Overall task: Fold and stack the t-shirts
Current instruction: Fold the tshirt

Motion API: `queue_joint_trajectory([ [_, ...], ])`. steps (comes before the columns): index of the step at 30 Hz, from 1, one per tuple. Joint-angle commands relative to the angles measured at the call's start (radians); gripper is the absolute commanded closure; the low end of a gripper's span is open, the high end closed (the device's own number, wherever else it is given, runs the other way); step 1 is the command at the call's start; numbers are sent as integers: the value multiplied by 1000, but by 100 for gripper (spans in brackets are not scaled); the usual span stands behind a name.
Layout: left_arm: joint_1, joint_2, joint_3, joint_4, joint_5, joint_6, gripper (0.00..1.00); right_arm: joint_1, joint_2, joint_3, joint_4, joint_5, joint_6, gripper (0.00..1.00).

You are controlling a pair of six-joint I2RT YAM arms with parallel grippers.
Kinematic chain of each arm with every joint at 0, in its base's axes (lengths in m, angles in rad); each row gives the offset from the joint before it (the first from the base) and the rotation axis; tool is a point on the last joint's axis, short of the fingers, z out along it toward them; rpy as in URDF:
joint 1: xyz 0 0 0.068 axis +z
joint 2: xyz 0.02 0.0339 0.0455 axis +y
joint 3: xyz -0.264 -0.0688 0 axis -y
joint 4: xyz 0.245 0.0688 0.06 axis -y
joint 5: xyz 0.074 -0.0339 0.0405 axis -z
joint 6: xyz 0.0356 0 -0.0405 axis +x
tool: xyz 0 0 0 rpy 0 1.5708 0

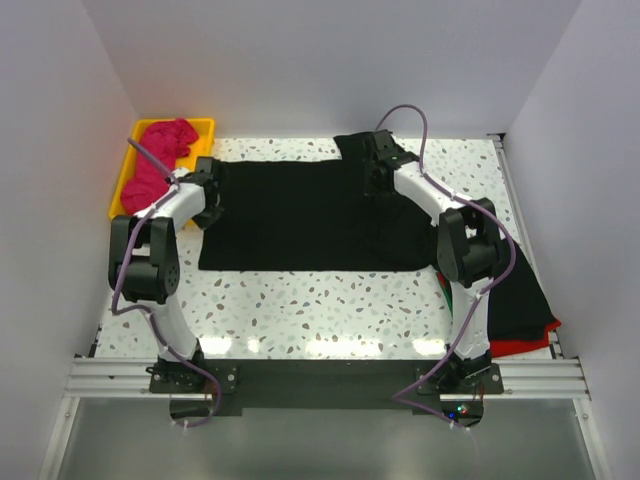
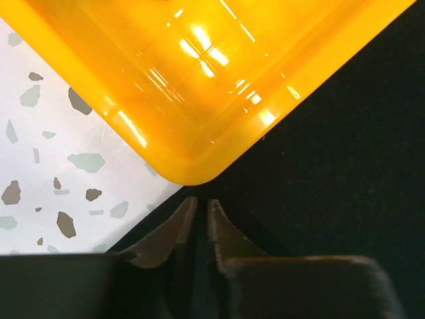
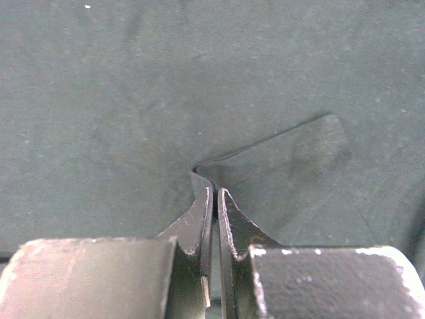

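The black t-shirt is pinched by the right fingers; at its edge, a hold by the left fingers cannot be told.

Speckled terrazzo table, white with grey and dark chips, as seen from above. A yellow plastic tray sits at the table's far left corner. In the left wrist view, the tray's glossy rounded corner lies on the table surface. A silver metal rail runs along the table's near edge. Plain white walls enclose the table's far, left and right sides.
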Motion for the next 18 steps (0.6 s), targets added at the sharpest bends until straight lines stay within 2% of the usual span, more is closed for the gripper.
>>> queue_joint_trajectory([
  [1, 14, 4, 24, 54, -10, 26, 81, -6, 1, 44, 51, -37, 7, 94],
  [2, 14, -2, 20, 62, -2, 37, 72, -6, 2, 55, 53, -51, 7, 89],
  [3, 14, -5, 15, 79, 14, 43, 68, -5, -1, 58, 59, -60, 4, 82],
  [4, 14, -10, 10, 88, 25, 55, 61, -6, -2, 67, 63, -69, 1, 68],
  [6, 14, -28, 6, 114, 68, 74, 55, -6, -4, 78, 60, -91, 1, 56],
  [8, 12, -48, 6, 117, 93, 92, 50, -9, -14, 93, 42, -94, 4, 48],
  [13, -34, -105, -6, 182, 235, 158, 48, -40, -68, 69, 2, -66, 39, 48],
  [18, -186, -90, -10, 255, 379, 184, 47, -68, -145, -77, 7, -45, 117, 49],
])
